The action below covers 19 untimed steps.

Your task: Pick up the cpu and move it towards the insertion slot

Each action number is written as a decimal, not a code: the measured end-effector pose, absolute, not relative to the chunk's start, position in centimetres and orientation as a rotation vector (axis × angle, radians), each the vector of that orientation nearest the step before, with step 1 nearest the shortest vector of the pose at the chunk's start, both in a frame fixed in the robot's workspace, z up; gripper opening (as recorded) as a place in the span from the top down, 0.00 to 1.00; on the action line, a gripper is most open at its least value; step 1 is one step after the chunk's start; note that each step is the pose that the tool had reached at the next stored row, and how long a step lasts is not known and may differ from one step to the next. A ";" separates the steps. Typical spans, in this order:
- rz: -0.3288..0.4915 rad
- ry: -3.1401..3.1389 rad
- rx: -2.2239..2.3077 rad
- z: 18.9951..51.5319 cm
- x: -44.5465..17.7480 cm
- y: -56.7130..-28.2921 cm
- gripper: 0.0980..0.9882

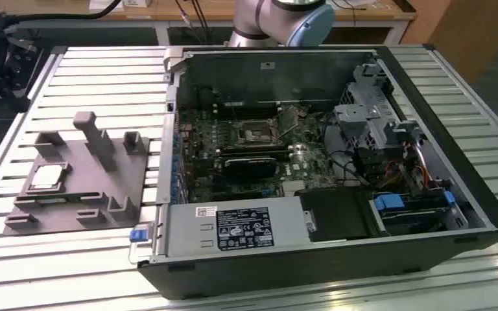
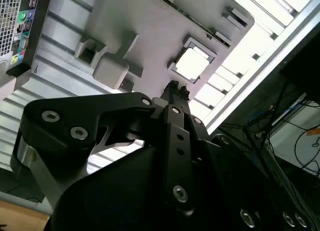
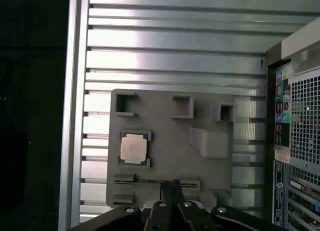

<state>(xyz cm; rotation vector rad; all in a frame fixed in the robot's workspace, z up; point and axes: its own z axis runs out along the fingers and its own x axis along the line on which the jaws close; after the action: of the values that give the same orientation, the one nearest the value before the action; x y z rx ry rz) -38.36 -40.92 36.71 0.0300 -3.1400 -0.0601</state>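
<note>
"Above the grey fixture (image 3: pixel 170 116), the gripper (image 3: pixel 173 183) is hanging with its jaws pressed together and nothing between them. Are you seeing the same?"

"Yes, in both wrist views the tips are meeting, well off the fixture's surface."

"And the cpu (image 3: pixel 134 149)?"

"It is lying flat in its square pocket on the fixture, shiny face up. It is off to one side of the tips and nothing is touching it."

"So what is worrying you?"

"Mostly the closed jaws. Going down like that, they would be landing on the chip's top instead of straddling it, and I judge that could scratch it. They also aren't lining up over it: the tips are pointing nearer the fixture's long narrow slot (image 3: pixel 156 181) than the pocket."

"And the pocket itself?"

"Its walls are hugging the chip closely, so fingers coming in askew could be catching the rim. That might tip the chip or drag the fixture across the slatted table (image 1: pixel 102 71)."

"Anything beyond the fixture?"

"The computer case (image 1: pixel 231 236) is standing just beside the fixture, on the exterior view's right of it, and its wall is rising higher than the fixture. The insertion slot (image 1: pixel 256 134) is sitting inside, past that wall. A thin, smooth chip pinched by its edges is prone to slipping, and a low carry risks clipping the wall."
</note>
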 end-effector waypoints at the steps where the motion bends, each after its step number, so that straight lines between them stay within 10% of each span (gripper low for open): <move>1: -0.060 -3.140 0.030 36.7 -38.4 -40.9 0.99; 19: -0.060 -3.140 0.030 36.7 -39.4 -40.9 0.99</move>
<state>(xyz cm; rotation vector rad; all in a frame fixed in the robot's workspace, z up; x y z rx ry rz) -39.45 -40.92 36.71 0.0300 -3.1400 -0.0600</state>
